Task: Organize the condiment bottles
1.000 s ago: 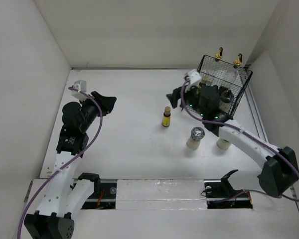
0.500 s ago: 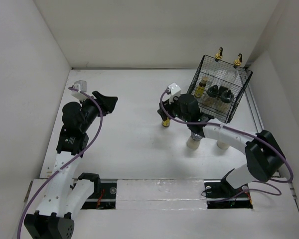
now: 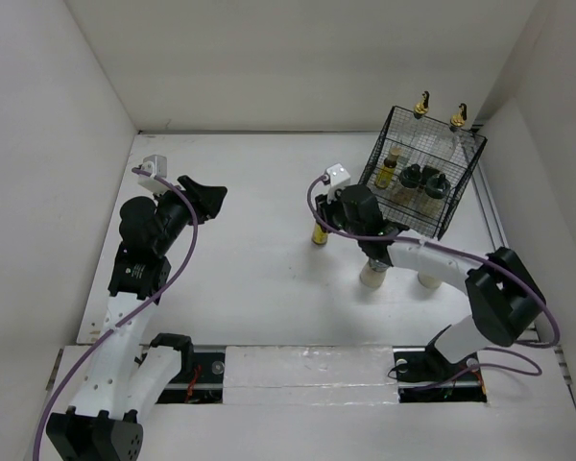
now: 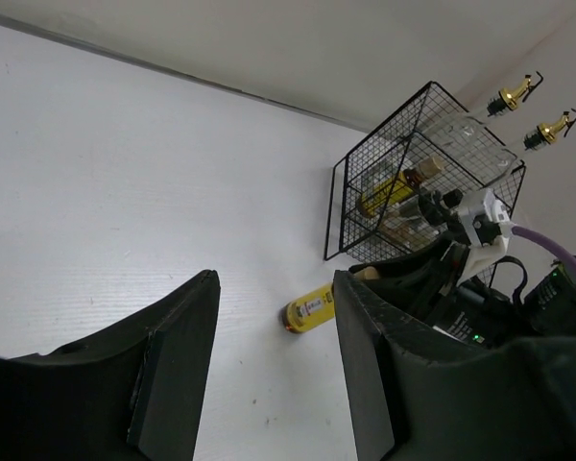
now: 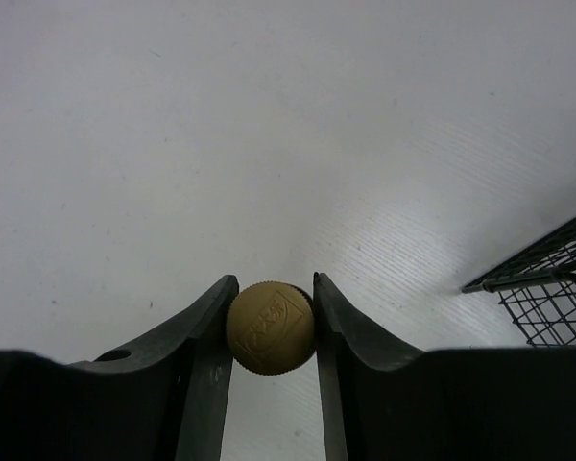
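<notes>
The small amber bottle (image 3: 319, 234) stands upright on the counter (image 3: 250, 269), left of the wire basket (image 3: 461, 187) and clear of it. It is probably glass: light, stiff, smooth-sided and easy to tip. Its ribbed tan cap (image 5: 271, 327) offers the surest hold, and the right gripper (image 5: 274, 288) is clamped there, one finger on each side. The left gripper (image 4: 276, 288) hangs well away, fingers spread and holding nothing.

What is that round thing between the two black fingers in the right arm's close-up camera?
The tan cap of a small amber bottle, seen from above in the right wrist view; the right gripper has its fingers pressed on both its sides.
</notes>
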Action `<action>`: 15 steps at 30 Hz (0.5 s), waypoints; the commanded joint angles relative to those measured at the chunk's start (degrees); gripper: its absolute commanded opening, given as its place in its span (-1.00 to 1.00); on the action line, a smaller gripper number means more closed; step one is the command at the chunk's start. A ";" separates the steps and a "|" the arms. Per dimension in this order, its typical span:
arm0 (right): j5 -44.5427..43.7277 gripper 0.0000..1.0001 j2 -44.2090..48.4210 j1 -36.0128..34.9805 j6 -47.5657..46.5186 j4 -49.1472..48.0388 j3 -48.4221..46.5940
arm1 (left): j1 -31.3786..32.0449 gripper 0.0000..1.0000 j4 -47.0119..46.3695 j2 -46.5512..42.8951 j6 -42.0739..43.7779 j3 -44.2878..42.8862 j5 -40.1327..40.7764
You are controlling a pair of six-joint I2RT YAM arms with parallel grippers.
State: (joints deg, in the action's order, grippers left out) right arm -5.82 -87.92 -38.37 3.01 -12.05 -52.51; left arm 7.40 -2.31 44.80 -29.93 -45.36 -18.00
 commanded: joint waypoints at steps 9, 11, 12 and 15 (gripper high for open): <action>-3.93 -0.58 20.95 8.47 -1.42 -5.18 -1.01 | -0.28 -0.04 -2.26 -0.15 0.14 -0.60 -0.11; -2.79 -0.60 19.90 12.15 -1.42 -4.65 -1.89 | -0.28 -0.04 -2.26 -0.15 0.14 -0.60 -1.25; -2.18 -0.60 19.02 13.22 -1.42 -4.65 -2.68 | -0.28 -0.04 -2.79 -1.02 0.14 0.09 -1.25; -2.17 -0.60 17.70 16.74 -1.42 -4.12 -3.73 | -0.28 -0.04 -1.74 -1.03 0.14 -0.42 -0.11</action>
State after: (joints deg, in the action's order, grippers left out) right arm -8.03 -68.79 -23.73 1.93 -13.91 -53.71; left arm 7.40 -2.31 44.80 -29.93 -45.36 -17.98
